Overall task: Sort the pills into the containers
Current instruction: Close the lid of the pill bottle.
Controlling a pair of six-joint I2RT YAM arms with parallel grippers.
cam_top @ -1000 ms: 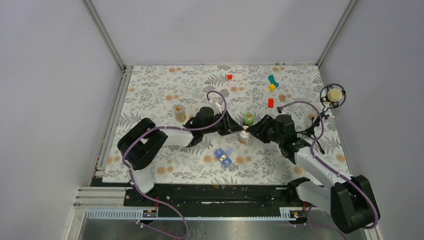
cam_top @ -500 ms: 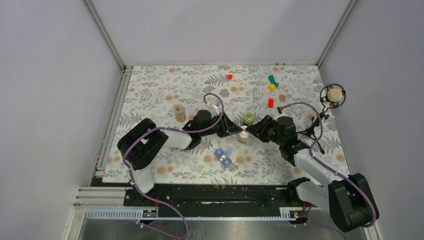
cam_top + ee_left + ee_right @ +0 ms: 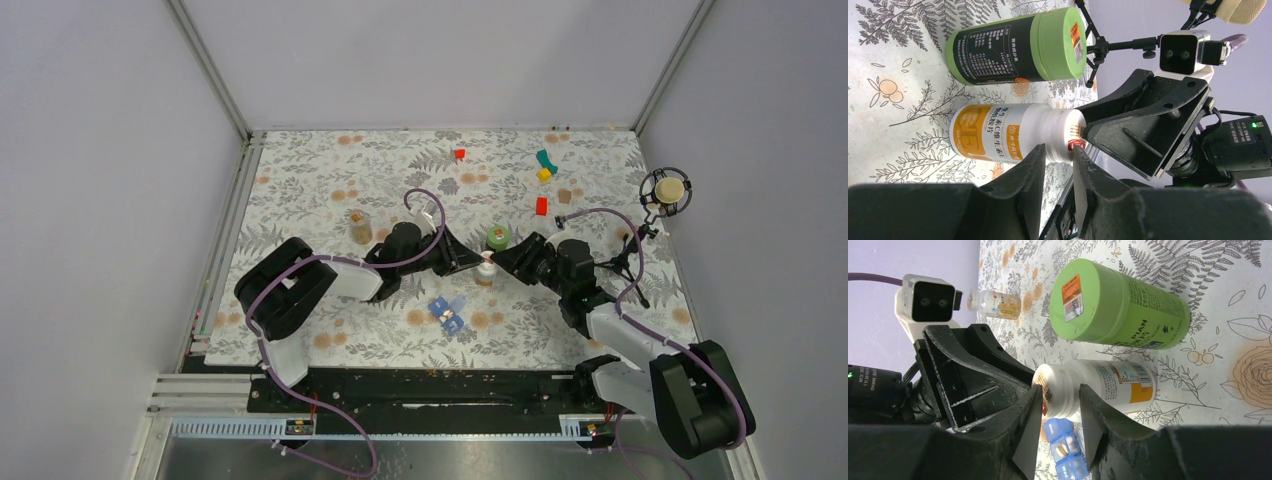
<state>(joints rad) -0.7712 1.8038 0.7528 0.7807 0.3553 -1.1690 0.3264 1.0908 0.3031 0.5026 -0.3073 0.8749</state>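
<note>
A white bottle with an orange label (image 3: 486, 275) stands mid-table, also in the left wrist view (image 3: 998, 135) and the right wrist view (image 3: 1113, 385). My left gripper (image 3: 476, 263) (image 3: 1059, 150) meets its white cap from the left, rolled on its side, fingers a narrow gap apart on the cap's edge. My right gripper (image 3: 497, 262) (image 3: 1060, 390) meets the cap from the right, and the cap fills the gap between its fingers. The blue pill box (image 3: 448, 313) (image 3: 1063, 450) lies open in front of the bottle with pills in a compartment.
A green-lidded bottle (image 3: 498, 237) (image 3: 1013, 50) (image 3: 1118, 305) stands just behind the white one. A small clear bottle (image 3: 360, 227) (image 3: 995, 304) stands to the left. Red blocks (image 3: 541, 205), teal and yellow blocks (image 3: 545, 160) and a microphone on a stand (image 3: 666, 190) are at the back right.
My right gripper has turned a little at the bottle cap. My left gripper has stayed at the cap, and the bottle has not moved.
</note>
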